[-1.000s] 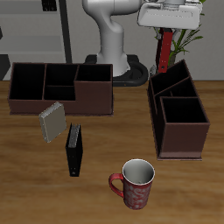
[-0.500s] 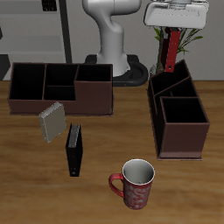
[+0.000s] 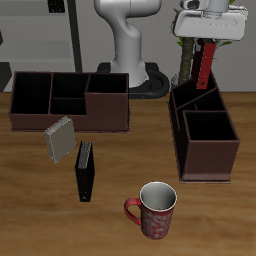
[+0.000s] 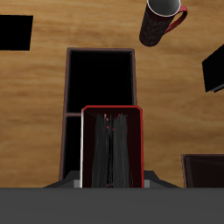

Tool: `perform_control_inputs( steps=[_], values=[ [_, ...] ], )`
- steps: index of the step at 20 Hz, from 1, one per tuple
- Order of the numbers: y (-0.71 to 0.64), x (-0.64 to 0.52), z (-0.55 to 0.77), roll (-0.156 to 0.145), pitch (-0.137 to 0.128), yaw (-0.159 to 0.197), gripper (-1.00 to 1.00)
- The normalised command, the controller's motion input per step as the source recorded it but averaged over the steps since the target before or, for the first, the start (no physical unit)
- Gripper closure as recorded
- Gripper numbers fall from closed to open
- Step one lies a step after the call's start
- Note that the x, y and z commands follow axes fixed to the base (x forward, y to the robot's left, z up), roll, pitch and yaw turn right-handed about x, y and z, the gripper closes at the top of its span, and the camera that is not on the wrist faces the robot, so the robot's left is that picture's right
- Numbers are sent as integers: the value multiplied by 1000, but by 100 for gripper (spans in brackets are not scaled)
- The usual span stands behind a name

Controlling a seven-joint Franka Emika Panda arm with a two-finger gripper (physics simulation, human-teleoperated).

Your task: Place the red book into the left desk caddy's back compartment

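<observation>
My gripper (image 3: 206,40) holds the red book (image 3: 205,64) clamped upright above the right caddy's back compartment (image 3: 192,99); lifting looks done, lowering and release remain.

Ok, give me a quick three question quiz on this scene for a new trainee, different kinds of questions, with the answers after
1. True or false: the gripper holds the red book upright above the right desk caddy.
2. Which object stands nearest the table's front edge? A) the grey book B) the mug C) the black book
3. Fill in: the book hangs over the caddy's ____ compartment, not its large square section.

Key: 1 true; 2 B; 3 back.
</observation>
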Motion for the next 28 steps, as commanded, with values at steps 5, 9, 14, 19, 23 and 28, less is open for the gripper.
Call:
perform_control_inputs(
  steps=[5,9,14,19,23,28],
  values=[
    [138,10,-47,10,15,-5,100],
    [196,43,-8,26,-12,34,100],
    [148,66,-32,13,12,-10,100],
    [1,24,-74,11,12,-14,100],
    [-13,188,-142,-4,27,-24,100],
    [4,50,-131,6,20,-19,100]
  ],
)
